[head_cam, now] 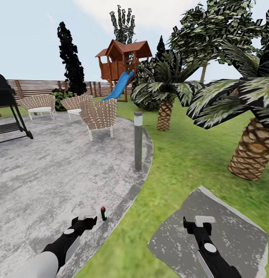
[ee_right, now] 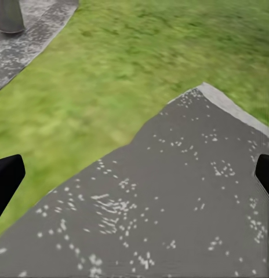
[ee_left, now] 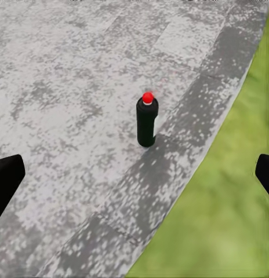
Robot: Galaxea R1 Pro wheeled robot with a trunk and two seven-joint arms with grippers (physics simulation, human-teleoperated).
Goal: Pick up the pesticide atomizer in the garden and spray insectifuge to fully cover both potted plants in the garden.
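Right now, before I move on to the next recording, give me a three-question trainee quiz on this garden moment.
1. True or false: the spray bottle stands upright on the patio.
2. Which gripper is nearer the bottle? A) left gripper B) right gripper
3. Fill in: the right gripper hangs over a grey ____ set in the lawn.

Key: 1 true. 2 A; its fingers are spread wide, holding nothing. 3 slab.
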